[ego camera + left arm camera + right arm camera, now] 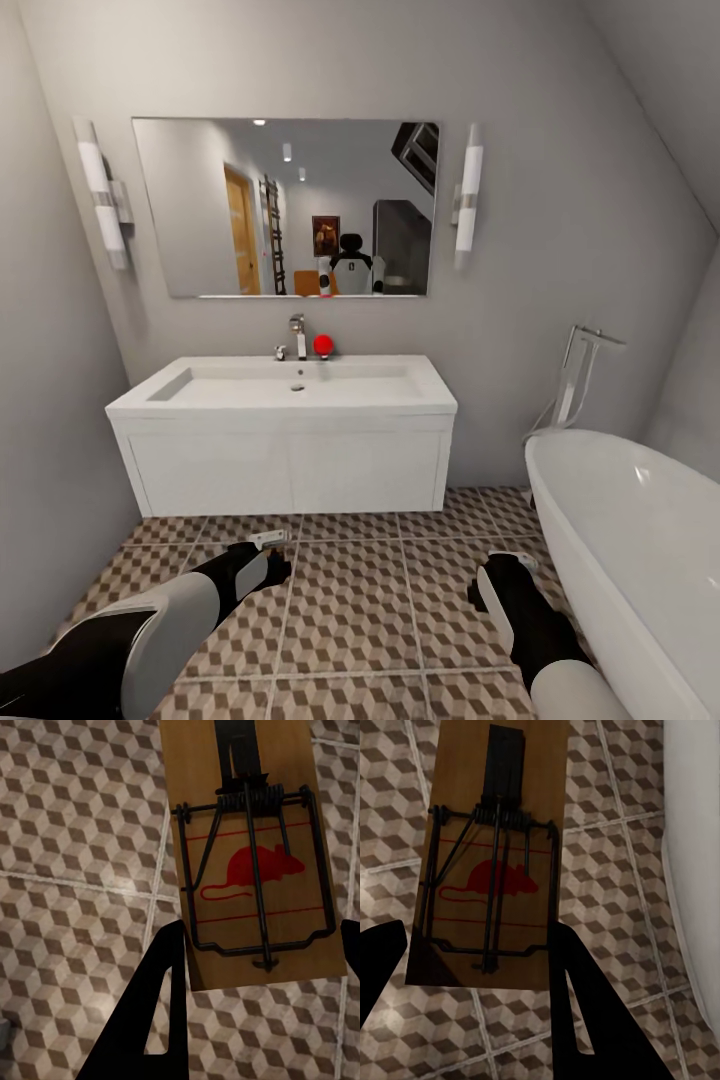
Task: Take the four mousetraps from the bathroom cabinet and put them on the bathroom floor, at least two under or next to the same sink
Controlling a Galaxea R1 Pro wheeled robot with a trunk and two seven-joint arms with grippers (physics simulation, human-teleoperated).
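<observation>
Mousetraps, one (255, 862) gripped in the left claw (251, 967) and one (495, 862) in the right claw (472, 960), should be lowered flat onto the floor (380, 590) close to the sink (290, 385).

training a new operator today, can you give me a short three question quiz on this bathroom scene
1. True or false: each hand carries a mousetrap.
2. What stands at the robot's right? A) toilet B) bathtub C) cabinet
3. Fill in: the red object sits on the sink beside the ____.

Key:
1. True: left hand grips a mousetrap; right hand grips another mousetrap.
2. B, the bathtub.
3. faucet; the red object is on the sink.
</observation>
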